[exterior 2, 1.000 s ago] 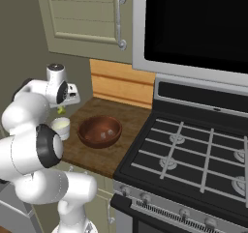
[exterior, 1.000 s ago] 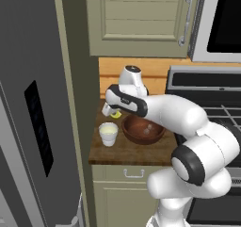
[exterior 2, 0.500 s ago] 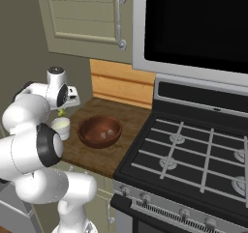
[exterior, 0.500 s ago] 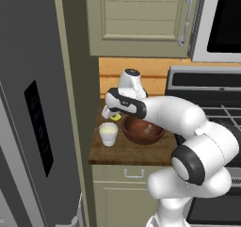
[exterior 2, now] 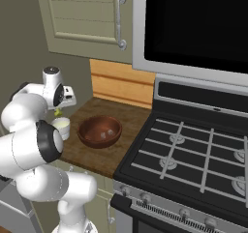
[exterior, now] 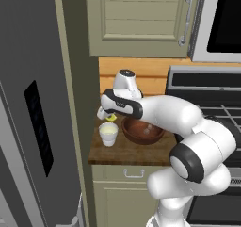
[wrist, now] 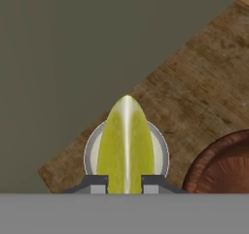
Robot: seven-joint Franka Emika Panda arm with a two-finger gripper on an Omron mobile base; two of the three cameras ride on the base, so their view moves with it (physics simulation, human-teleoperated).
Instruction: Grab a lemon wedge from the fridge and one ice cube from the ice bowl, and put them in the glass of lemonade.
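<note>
Hand view: hand grips lemon wedge over glass of lemonade on wooden counter.

A brown wooden desk sits between a tall grey wall and a black stove. The stove touches the desk's right edge. A green cupboard with a silver handle hangs above. A drawer sits under the desk's front edge.

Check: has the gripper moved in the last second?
Yes. The gripper, shut on the lemon wedge, has come down toward the glass beside the bowl.
</note>
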